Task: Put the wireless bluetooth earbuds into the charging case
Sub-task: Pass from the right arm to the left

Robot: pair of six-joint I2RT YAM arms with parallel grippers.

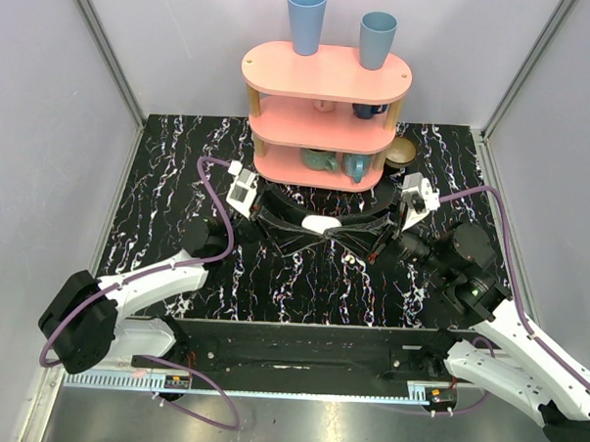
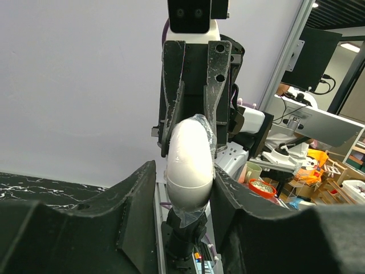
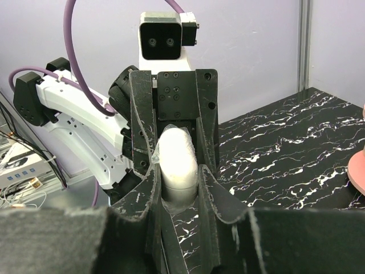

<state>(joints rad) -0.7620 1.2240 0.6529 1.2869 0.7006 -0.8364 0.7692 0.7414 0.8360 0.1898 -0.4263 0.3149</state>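
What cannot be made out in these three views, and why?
- Earbuds: in no view; the white glossy oval charging case shows only its outside.
- Its lower sides: right wrist view, behind the black fingers of the right gripper.
- Whether the left gripper grips it: left wrist view, unclear.
- Teal mugs on the pink shelf: top view, under upper tiers.

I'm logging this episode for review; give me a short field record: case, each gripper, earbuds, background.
charging case: white, closed, between the two grippers
right gripper: shut on one end of the case
left gripper: fingers flank the other end; contact unclear
earbuds: none in view
behind: pink shelf, two blue cups on top
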